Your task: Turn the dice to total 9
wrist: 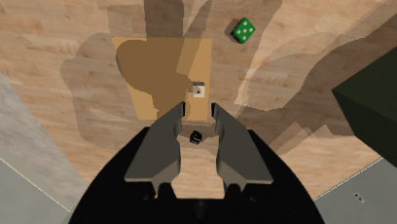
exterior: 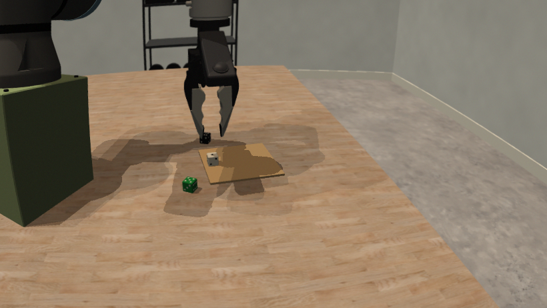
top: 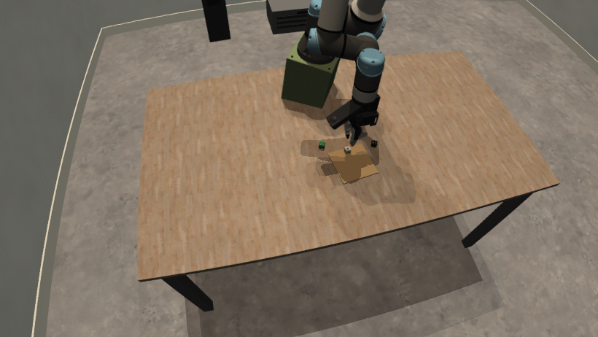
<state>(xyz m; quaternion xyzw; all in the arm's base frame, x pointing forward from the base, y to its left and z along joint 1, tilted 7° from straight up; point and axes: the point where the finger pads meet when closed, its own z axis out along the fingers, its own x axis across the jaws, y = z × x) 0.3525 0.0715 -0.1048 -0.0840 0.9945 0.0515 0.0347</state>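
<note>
In my exterior view, I see the white die point(top: 347, 149) point(exterior: 212, 159) point(wrist: 198, 90) sitting flat on the tan mat point(top: 355, 165) point(exterior: 248, 164) point(wrist: 161, 63), close to its left edge, one pip facing up. The green die point(top: 321, 144) point(exterior: 189, 184) point(wrist: 243, 30) lies off the mat, near and to the left, sitting flat with five up. The black die point(top: 374, 143) point(exterior: 205, 138) point(wrist: 196, 137) is also off it, just beyond the far left corner; I can't read its top number.

My fingers point(top: 351, 138) point(exterior: 212, 132) are parted with nothing between them, pointing down above the surface point(top: 234, 188) point(exterior: 229, 245) point(wrist: 44, 49). From the exterior, one fingertip overlaps the black die in view. Farther left, the arm stands on a green pedestal point(top: 307, 83) point(exterior: 49, 153) point(wrist: 375, 102). A dark shelf rack point(exterior: 168, 42) stands past the far edge.
</note>
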